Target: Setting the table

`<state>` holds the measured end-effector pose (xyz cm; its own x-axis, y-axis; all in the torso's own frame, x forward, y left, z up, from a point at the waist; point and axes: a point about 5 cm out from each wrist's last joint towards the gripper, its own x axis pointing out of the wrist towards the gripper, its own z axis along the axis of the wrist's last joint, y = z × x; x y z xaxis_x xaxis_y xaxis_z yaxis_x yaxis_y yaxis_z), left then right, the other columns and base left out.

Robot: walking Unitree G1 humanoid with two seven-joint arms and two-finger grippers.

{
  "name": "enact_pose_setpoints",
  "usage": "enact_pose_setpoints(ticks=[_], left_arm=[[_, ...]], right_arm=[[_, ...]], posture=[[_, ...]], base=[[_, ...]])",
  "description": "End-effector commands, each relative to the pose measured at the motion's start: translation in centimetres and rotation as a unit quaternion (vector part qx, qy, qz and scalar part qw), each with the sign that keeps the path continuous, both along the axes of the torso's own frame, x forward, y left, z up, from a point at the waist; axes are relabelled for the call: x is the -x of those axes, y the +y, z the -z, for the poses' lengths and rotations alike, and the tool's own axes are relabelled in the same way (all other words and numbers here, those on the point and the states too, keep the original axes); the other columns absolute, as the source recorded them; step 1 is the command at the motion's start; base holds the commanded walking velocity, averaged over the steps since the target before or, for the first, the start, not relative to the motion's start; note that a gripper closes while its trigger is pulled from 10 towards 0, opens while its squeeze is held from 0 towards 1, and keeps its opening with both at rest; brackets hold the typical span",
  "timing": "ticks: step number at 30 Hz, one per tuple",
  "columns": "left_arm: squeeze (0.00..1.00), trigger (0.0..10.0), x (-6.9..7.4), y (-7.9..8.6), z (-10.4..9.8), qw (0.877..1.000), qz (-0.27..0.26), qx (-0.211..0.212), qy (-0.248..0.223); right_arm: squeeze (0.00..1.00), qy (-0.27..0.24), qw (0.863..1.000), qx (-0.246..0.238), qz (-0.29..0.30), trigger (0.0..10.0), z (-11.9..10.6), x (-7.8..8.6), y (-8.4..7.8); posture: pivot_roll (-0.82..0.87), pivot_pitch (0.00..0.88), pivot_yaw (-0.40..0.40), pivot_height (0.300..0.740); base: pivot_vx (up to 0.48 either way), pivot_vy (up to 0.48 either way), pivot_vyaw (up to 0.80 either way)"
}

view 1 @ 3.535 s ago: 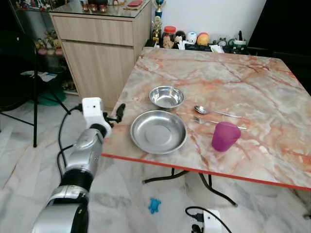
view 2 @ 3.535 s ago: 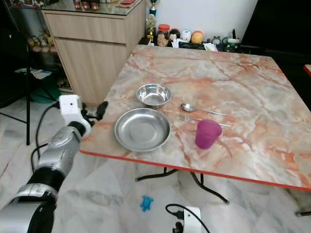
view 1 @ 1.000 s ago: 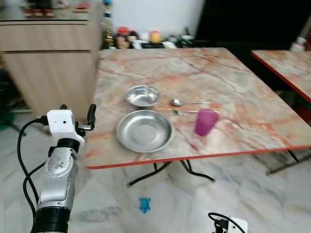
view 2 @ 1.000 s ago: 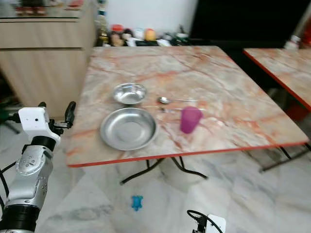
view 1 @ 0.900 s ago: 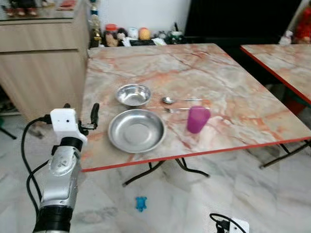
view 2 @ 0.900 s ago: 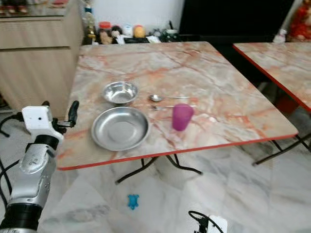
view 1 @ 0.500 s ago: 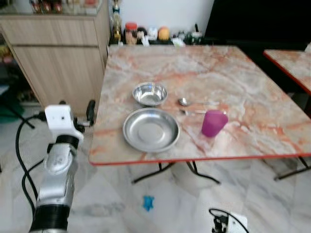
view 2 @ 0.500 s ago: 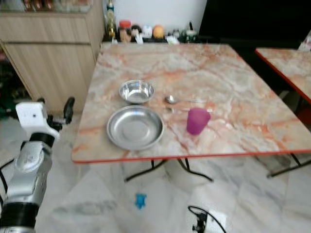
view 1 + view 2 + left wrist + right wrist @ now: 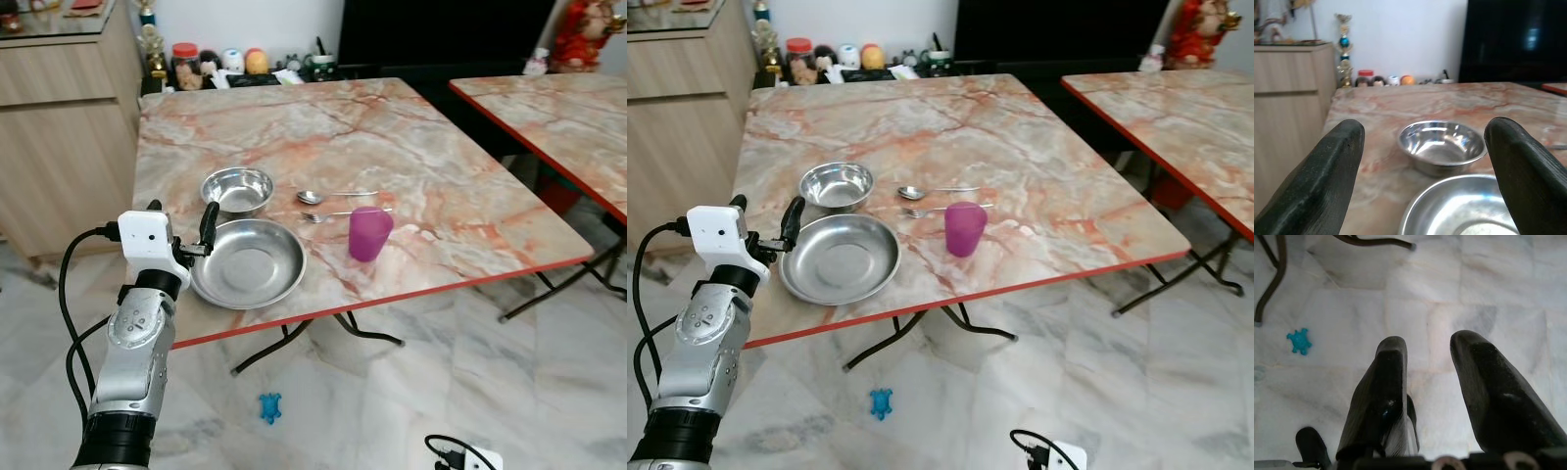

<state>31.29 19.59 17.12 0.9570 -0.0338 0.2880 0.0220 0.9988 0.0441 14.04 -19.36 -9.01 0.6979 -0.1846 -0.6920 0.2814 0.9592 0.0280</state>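
Two metal dishes sit near the front edge of the table, close to its left front corner. The nearest thing is the left pincer. It hangs just inside the table's left edge, right beside the rim of the big steel plate. Its two black fingers are spread wide apart and hold nothing. In the left wrist view the plate and the small steel bowl show between them.

The right pincer hangs low over the floor. Its fingers are a little apart and hold nothing. A small blue toy lies on the floor under the table's front edge.

I think the step now is to reach for the plate. To do it well, the left pincer should come in level with the rim. One finger should go over the rim and one under it. Then it should close gently, so the plate does not slide or tip.

Just behind the plate is the small bowl. Next to the plate, toward the middle of the front edge, stands a purple cup, upright. Behind the cup lie a fork and a spoon. Both lie lengthways along the front edge. Their heads point to the left edge and their handles point to the right edge.

Far back, jars and small toys line the back edge.
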Motion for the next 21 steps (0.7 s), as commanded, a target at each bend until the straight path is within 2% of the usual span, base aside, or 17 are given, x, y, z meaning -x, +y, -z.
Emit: enact_pose_setpoints(ticks=[1,12,16,21], left_arm=[[0.0,10.0,0.13,-0.1,-0.14,1.0,0.002,0.0,0.001],[0.0,10.0,0.17,0.05,0.07,1.0,-0.001,0.004,0.007],[0.0,10.0,0.25,0.09,0.15,1.0,-0.003,0.004,0.009],[0.0,10.0,0.25,0.25,0.18,1.0,-0.005,0.003,0.01]], right_arm=[[0.0,0.013,1.0,-0.001,0.006,10.0,0.24,0.6,-0.35],[0.0,0.025,1.0,0.005,-0.012,10.0,0.32,0.64,-0.54],[0.0,0.029,1.0,0.003,-0.01,10.0,0.41,0.8,-0.53],[0.0,0.031,1.0,0.0,-0.005,10.0,0.46,0.94,-0.55]], posture=[[0.16,0.0,-0.049,0.74],[0.15,0.0,-0.049,0.74],[0.15,0.0,-0.049,0.74],[0.15,0.0,-0.048,0.74]], base=[[0.0,0.0,0.0],[0.0,0.0,0.0],[0.0,0.0,0.6],[0.0,0.0,0.0]])
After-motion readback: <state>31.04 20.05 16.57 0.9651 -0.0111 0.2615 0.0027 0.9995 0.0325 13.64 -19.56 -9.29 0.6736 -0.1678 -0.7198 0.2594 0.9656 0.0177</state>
